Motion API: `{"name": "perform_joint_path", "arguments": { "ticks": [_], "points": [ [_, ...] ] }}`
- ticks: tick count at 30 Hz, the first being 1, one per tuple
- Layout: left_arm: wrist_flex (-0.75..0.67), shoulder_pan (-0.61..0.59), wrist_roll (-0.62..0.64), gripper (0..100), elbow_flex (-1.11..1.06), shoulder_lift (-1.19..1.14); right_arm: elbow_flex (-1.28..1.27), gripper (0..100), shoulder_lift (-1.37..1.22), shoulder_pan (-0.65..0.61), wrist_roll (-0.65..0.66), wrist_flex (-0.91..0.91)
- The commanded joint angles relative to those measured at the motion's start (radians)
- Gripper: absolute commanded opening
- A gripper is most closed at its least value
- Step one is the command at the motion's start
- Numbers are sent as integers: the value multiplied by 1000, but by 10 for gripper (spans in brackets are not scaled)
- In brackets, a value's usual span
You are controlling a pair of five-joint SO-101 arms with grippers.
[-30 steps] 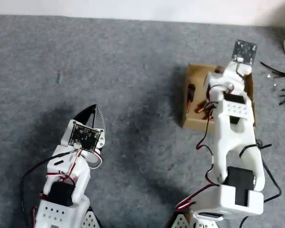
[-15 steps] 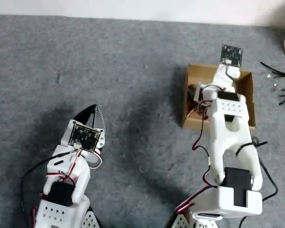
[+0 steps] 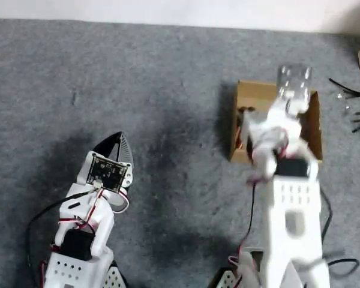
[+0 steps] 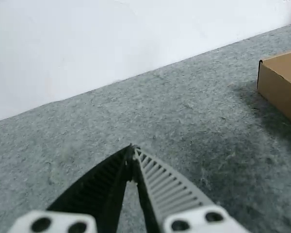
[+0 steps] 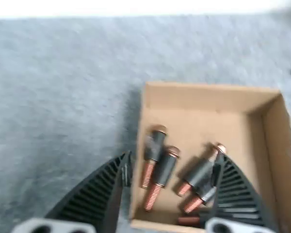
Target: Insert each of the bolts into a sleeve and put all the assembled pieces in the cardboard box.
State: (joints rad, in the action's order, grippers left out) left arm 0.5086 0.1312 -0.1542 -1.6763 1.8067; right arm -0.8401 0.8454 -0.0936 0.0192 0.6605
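Drawn back since a second ago, the right arm now holds the right gripper (image 5: pixel 173 158) spread and empty above the cardboard box (image 5: pixel 208 97), probably because it has nothing left to carry. Several sleeved bolts (image 5: pixel 161 167) lie side by side on the box floor. The left gripper (image 4: pixel 132 151) is pressed together low over the grey carpet (image 4: pixel 208 126), well apart from the box and seemingly parked out of the way.
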Motion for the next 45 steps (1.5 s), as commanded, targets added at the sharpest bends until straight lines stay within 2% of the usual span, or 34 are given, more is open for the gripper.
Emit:
{"name": "perform_joint_path", "arguments": {
  "ticks": [1, 6, 12, 16, 20, 24, 30, 33, 37, 41, 45],
  "points": [
    [2, -7, -5, 7, -21, 4, -228, 228, 286, -35, 9, -119],
    [2, -7, -5, 7, -21, 4, -542, 228, 633, -28, 9, -226],
    [3, -7, -6, 7, -21, 4, -835, 228, 1000, -28, 9, -236],
    [5, -7, -6, 7, -21, 4, -978, 228, 961, -28, 9, -236],
    [15, -8, -8, 7, -21, 4, -993, 228, 914, -22, 8, -154],
    [124, -7, -8, 7, -21, 4, -995, 228, 903, 15, 8, 44],
    [405, -8, -8, 7, -21, 5, -995, 228, 905, 101, 8, 432],
    [575, -18, -8, 7, -21, 5, -995, 228, 932, 111, 8, 490],
    [787, -148, -9, 7, -21, 13, -995, 228, 955, 111, 8, 498],
    [796, -360, -9, 7, -21, 13, -995, 228, 955, 111, 8, 498],
    [796, -461, -5, 7, -21, 13, -995, 228, 955, 111, 8, 498]
  ]
}}
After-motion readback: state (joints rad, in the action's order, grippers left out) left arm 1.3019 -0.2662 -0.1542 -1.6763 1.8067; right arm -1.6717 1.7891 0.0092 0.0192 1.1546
